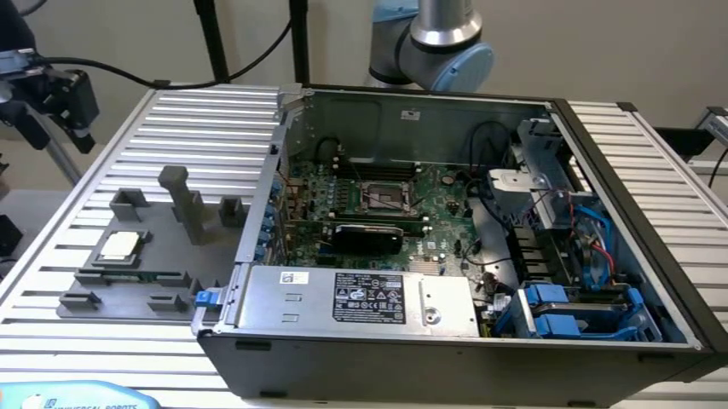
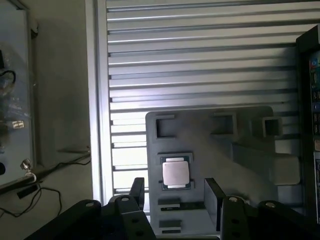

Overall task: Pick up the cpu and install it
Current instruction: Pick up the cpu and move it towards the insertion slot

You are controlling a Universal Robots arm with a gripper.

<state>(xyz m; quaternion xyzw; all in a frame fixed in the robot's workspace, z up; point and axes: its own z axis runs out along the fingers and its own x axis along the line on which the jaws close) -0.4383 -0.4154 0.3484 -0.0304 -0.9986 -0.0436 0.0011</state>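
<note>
Exterior cam: high, tilted down into the open computer case (image 1: 455, 366), set back enough to frame the whole case and the slatted table (image 1: 68, 341) around it. The holder plate (image 1: 182, 256) lies beside the case, on the exterior view's left. Wrist cam: much closer, looking down past the gripper (image 2: 176, 192) at that plate. Shared: plate, cpu (image 1: 119, 246), table slats, a sliver of case.

Robot arm (image 1: 442, 47): upper part cut off at top edge of exterior view.
Gripper (image 2: 175, 187): body cut off at edge of wrist view.
Computer case (image 2: 311, 115): thin strip in wrist view, rest cut off.
Power supply label (image 1: 370, 298): print too small to read.
Cpu (image 2: 175, 173): writing on top too blurry to read.
</note>
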